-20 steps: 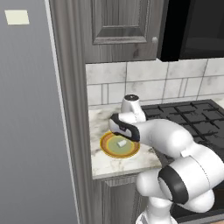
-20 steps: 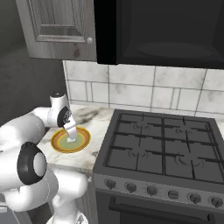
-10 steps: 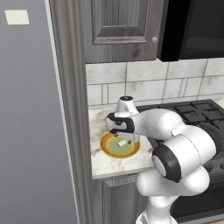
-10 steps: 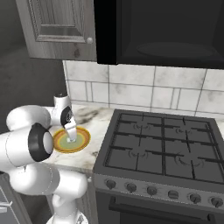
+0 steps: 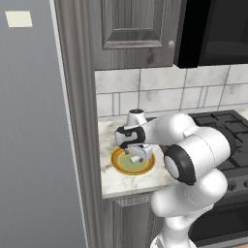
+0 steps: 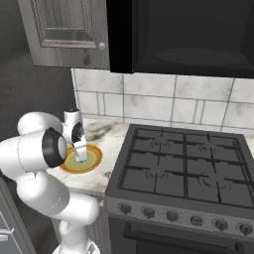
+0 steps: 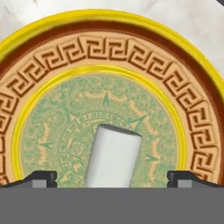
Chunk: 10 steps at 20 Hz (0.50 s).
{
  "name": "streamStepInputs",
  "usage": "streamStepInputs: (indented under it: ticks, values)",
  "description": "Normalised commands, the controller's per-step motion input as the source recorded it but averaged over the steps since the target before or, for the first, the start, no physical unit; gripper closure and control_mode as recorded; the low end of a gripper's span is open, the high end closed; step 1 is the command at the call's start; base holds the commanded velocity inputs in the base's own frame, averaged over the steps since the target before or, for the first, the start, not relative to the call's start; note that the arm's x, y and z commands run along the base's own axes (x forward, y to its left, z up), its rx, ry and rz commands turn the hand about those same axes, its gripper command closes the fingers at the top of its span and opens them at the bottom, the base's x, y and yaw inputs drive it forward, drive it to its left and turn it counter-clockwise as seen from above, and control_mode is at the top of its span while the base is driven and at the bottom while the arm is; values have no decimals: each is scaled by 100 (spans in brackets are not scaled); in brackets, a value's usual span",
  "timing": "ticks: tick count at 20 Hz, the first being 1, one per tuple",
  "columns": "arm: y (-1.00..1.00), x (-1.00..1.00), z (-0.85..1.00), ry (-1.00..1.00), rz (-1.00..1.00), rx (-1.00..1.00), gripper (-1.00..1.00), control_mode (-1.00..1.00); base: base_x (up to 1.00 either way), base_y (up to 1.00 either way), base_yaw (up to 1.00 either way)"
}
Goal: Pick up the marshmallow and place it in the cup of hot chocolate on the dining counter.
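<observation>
Your gripper (image 7: 112,177) has dropped closer over the plate (image 7: 192,109); fingers wide, straddling the marshmallow (image 7: 114,155). Lower slightly, then close.

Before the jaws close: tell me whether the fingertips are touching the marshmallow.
Apart. In the hand view the marshmallow lies between the open gripper fingertips, with plate showing on both sides.

The marshmallow (image 7: 113,155) has its lower end cut off; the plate (image 7: 192,109) overruns the frame edges
</observation>
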Motion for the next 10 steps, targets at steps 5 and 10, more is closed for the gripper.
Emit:
streamStepInputs:
  ticks: [5, 10]
  values:
    - [0, 2, -16, 4, -4, 0, -100, -100, 0, 0, 0]
    - [0, 6, -23, 1, -4, 0, -100, -100, 0, 0, 0]
